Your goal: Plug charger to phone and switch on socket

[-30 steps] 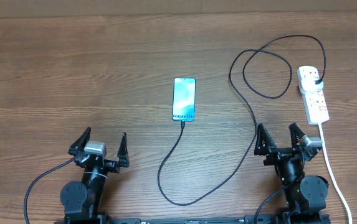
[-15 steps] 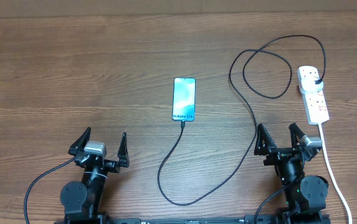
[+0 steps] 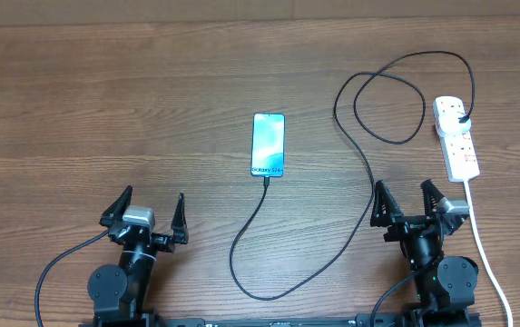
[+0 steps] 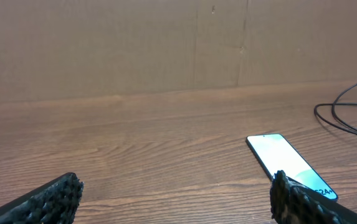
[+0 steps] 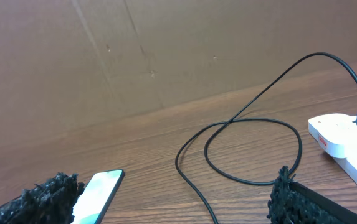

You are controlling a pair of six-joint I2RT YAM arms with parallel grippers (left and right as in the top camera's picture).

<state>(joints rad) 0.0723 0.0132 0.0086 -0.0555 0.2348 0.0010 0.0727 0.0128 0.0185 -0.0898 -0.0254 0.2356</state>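
Both the left claw [image 3: 154, 193] and the right claw [image 3: 402, 185] stand wide open and empty at the near edge of the worktop [image 3: 105, 109]. The phone [image 3: 269, 144] lies flat mid-worktop, screen lit. The charger [image 3: 232, 254] meets its near end; whether the tip is fully seated cannot be told. Its plug sits in the far end of the socket [image 3: 457, 145], on the right.

The cable looks thin and limp, so it is best pinched just behind the stiff tip. The phone is probably slick and light and should be braced by its long edges. The socket's small switch likely needs a firm fingertip press, and the strip may slide.
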